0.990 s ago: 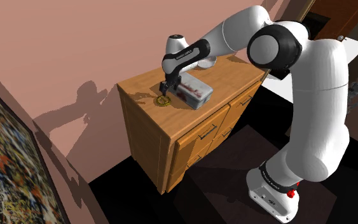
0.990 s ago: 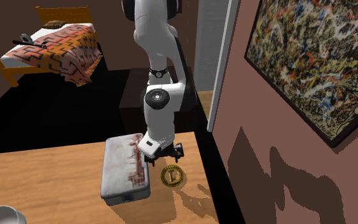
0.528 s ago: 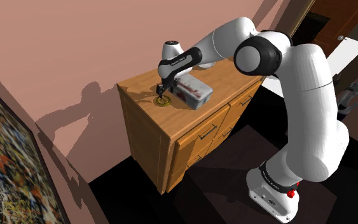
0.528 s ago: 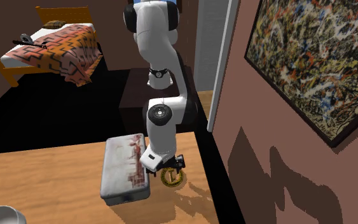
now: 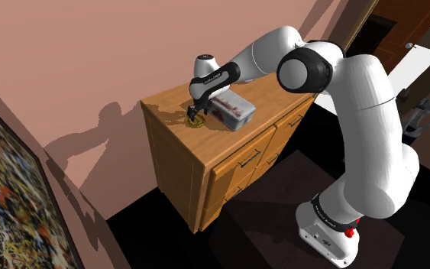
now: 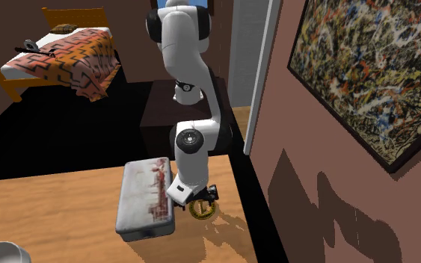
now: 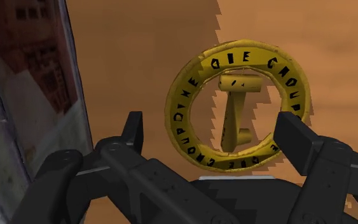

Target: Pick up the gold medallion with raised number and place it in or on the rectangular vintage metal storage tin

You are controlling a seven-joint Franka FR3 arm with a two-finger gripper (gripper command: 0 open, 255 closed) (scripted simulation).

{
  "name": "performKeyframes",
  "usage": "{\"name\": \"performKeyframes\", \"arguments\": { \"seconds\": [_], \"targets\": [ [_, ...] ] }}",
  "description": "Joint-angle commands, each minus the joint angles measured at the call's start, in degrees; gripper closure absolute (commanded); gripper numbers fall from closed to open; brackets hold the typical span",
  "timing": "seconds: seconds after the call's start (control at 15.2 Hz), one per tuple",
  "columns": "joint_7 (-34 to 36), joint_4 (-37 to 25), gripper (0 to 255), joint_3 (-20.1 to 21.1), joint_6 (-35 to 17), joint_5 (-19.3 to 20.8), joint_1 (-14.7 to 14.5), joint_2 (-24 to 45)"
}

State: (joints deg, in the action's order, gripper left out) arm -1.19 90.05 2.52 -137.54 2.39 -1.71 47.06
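A black claw hangs low over a wooden surface, its two fingers spread wide with a gold medallion lying flat on the wood between them. The medallion, a ring of dark lettering around a raised number, sits just beside a long rectangular tin with a worn red-and-white lid, on the second exterior view's right of it, near the surface's edge.

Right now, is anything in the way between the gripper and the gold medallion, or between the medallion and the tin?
Nothing visible does. The open gripper straddles the gold medallion, which lies flat on the dresser top. The tin sits beside it, with only bare wood between.
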Motion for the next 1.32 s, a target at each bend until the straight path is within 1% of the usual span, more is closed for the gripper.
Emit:
{"name": "performKeyframes", "arguments": {
  "seconds": [0.0, 0.07, 0.13, 0.73, 1.25],
  "targets": [
    [-0.1, 0.0, 0, -0.1, 0.2, 0.0, 0.2, 0.2],
    [-0.1, 0.0, 0, -0.1, 0.2, 0.0, 0.2, 0.2],
    [-0.1, -0.1, 255, -0.1, 0.2, 0.0, 0.2, 0.3],
    [-0.1, 0.0, 255, -0.1, 0.2, 0.0, 0.2, 0.2],
    [-0.1, 1.1, 255, 0.0, 3.6, -0.2, 0.3, -4.4]
  ]
}}
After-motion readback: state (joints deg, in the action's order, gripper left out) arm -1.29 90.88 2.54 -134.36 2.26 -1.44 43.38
